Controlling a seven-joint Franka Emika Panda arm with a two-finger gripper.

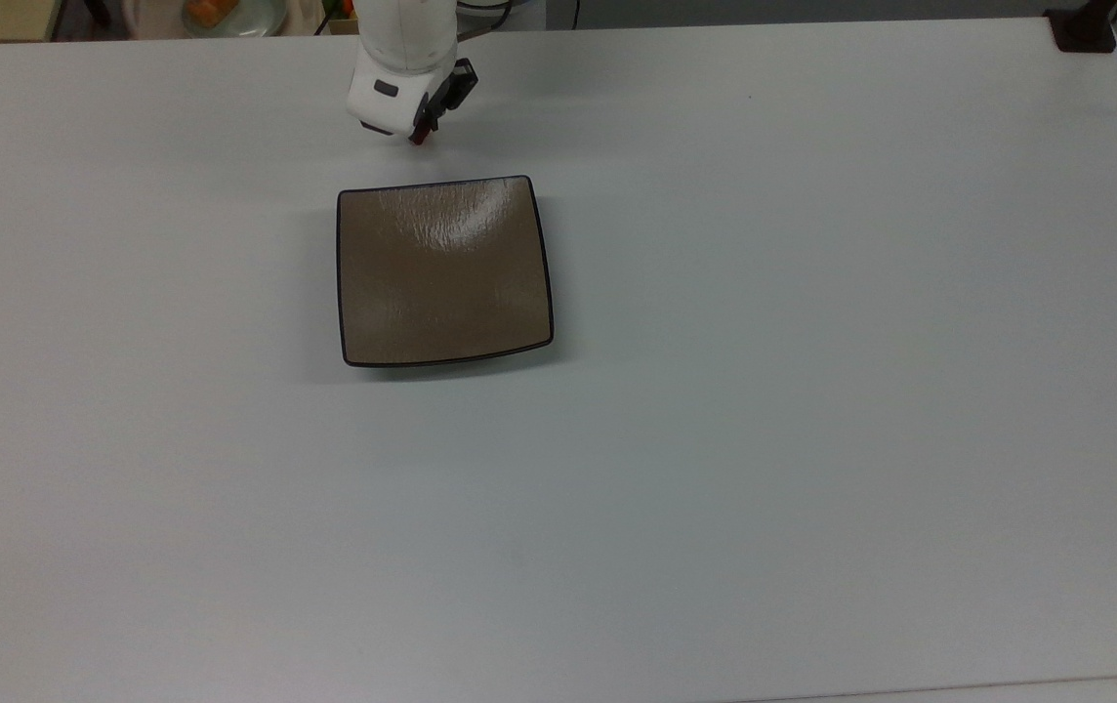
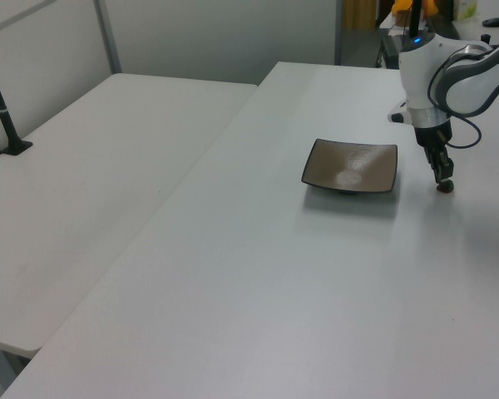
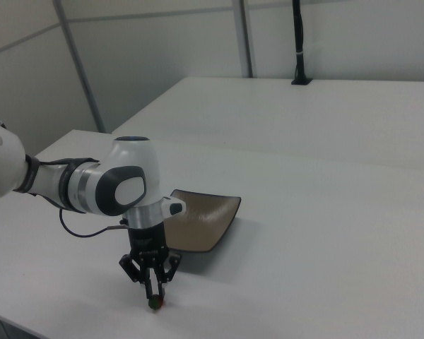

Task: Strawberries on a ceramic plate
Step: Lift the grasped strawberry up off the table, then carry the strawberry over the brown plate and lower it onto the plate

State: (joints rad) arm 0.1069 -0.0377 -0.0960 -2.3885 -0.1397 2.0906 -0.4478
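The gripper (image 3: 155,297) points straight down at the table (image 1: 812,391), its fingers narrowed around the strawberry (image 3: 155,304), which sits at their tips right at the tabletop. In the top view the strawberry (image 1: 418,139) lies at 12 o'clock from the plate (image 1: 441,273), just beyond its far edge and apart from it.

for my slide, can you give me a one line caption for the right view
Franka arm's tool closed on a strawberry at the white table, beside an empty square brown plate.
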